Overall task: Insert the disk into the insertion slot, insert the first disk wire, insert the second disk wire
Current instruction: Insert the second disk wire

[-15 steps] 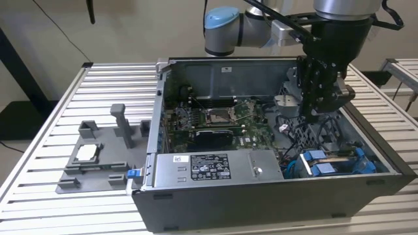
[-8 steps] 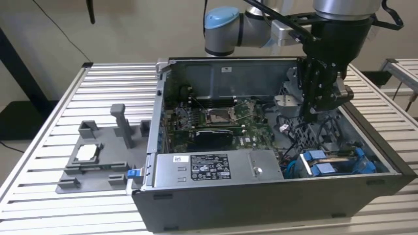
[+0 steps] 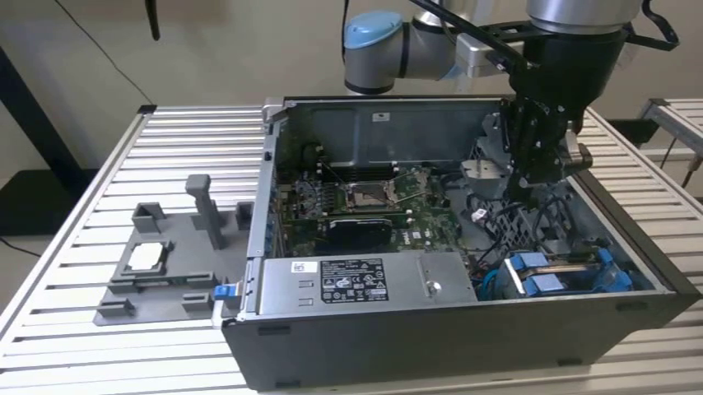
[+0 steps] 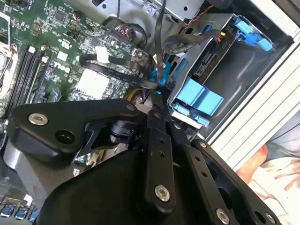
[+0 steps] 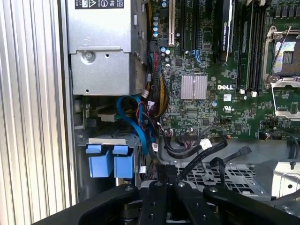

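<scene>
The disk lies in its blue carrier inside the insertion slot, a grey metal bay at the case's front corner on the exterior view's right. Its connector edge faces the motherboard. The carrier's blue tabs also show in the first wrist view. My gripper hangs inside the case, farther back than the disk. Its fingers are pressed together on a thin black disk wire. A second black wire with a white tag lies loose beside my gripper.
The grey power-supply box fills the case's front beside the bay. The green motherboard with its open CPU socket lies behind it. Cable bundles crowd the gap. A grey fixture sits on the slatted table.
</scene>
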